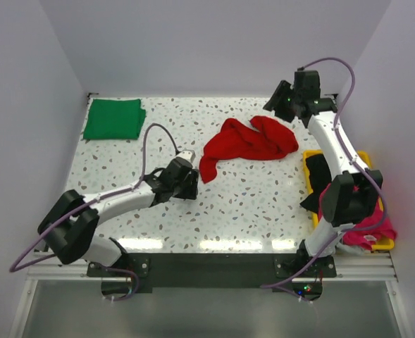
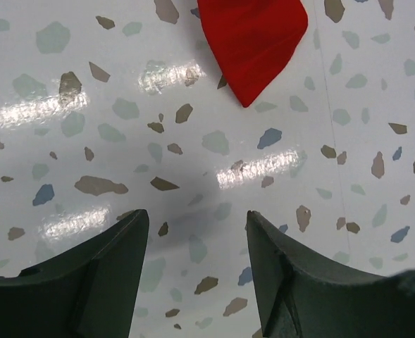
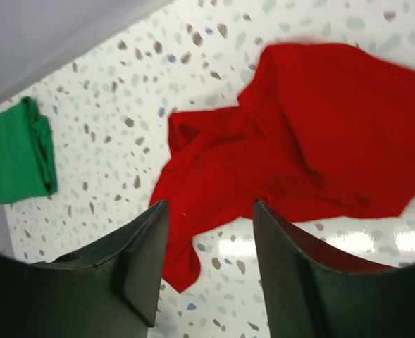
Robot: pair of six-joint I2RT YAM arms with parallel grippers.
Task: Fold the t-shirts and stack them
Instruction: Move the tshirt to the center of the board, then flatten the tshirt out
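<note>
Now open and empty: left hand (image 2: 196, 224), right hand (image 3: 211, 210); red t-shirt (image 1: 249, 141) crumpled between.

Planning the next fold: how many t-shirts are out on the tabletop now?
2. A folded green t-shirt at the far left corner; a crumpled red t-shirt right of centre. The pile in the yellow tray at the right may hide more.

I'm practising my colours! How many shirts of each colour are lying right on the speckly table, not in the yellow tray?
Red t-shirt: 1
Green t-shirt: 1
Total: 2
</note>
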